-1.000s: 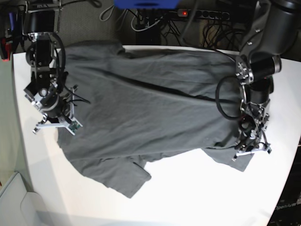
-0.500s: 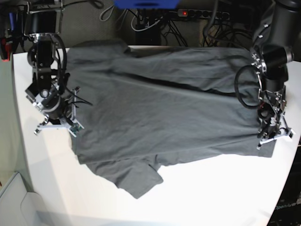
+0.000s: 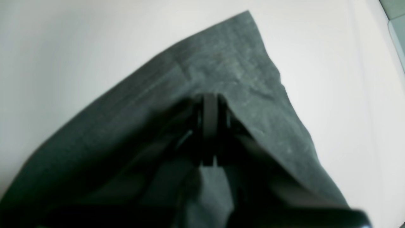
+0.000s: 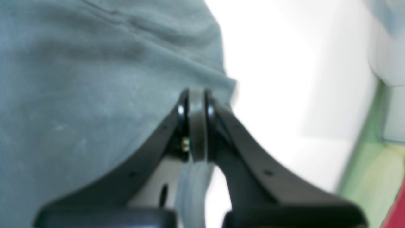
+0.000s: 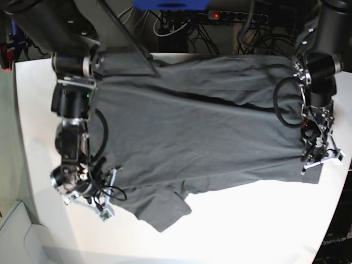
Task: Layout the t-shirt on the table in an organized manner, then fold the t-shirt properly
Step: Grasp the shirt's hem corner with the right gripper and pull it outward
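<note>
The dark grey t-shirt [image 5: 203, 132] lies spread across the white table [image 5: 247, 225], with one sleeve [image 5: 162, 212] sticking out toward the front edge. My left gripper [image 5: 320, 162] is at the shirt's right front corner. The left wrist view shows this gripper [image 3: 209, 99] shut on the t-shirt [image 3: 221, 63], whose corner points away over the table [image 3: 79, 38]. My right gripper [image 5: 99, 192] is at the shirt's left front edge. Up close it [image 4: 196, 96] is shut, with the edge of the t-shirt [image 4: 79, 79] beneath its empty fingers.
A power strip [image 5: 236, 15] and tangled cables lie behind the table's far edge. A pale bin [image 5: 16, 234] stands past the front-left corner. The right arm's upper links [image 5: 77, 66] reach over the shirt's far-left part.
The right arm swung from the middle of the left edge toward the front-left corner, shut and empty. The left gripper pulled the shirt rightward a second ago and has since held still.
</note>
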Available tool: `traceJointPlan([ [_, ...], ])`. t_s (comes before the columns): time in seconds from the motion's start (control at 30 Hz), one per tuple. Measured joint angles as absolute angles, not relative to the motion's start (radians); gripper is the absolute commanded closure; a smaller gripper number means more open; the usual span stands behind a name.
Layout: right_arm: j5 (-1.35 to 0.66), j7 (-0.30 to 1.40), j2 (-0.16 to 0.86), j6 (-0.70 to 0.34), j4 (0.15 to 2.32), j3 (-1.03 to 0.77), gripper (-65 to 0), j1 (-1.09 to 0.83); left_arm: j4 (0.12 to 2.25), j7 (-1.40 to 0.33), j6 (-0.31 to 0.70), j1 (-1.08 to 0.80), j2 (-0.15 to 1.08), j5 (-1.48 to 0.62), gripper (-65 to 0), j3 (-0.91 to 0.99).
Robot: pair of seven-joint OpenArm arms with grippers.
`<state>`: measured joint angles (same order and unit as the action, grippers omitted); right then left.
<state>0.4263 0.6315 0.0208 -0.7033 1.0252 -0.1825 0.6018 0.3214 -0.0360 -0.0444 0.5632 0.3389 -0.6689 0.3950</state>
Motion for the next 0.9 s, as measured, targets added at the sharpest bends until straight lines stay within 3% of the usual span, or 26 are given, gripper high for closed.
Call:
traceJointPlan([
  [0.17,0.422,0.487,-0.003,-0.702,0.760,-0.187,0.0,0.749,0.321,-0.036,-0.044,0.563,0.338,-0.671,-0.2,0.391],
  [0.57,0.425,-0.039,0.023,-0.700,0.455,-0.186,0.0,0.762,0.326,-0.017,-0.018,0.540,0.338,-0.675,-0.2,0.391],
  [0.73,0.433,-0.060,0.071,-0.699,0.361,-0.186,0.0,0.735,0.329,-0.006,-0.014,0.526,0.338,-0.675,-0.2,0.391],
  [0.9,0.411,-0.101,0.099,-0.695,0.426,-0.181,0.0,0.631,0.329,-0.006,-0.015,0.526,0.338,-0.674,-0.2,0.391],
])
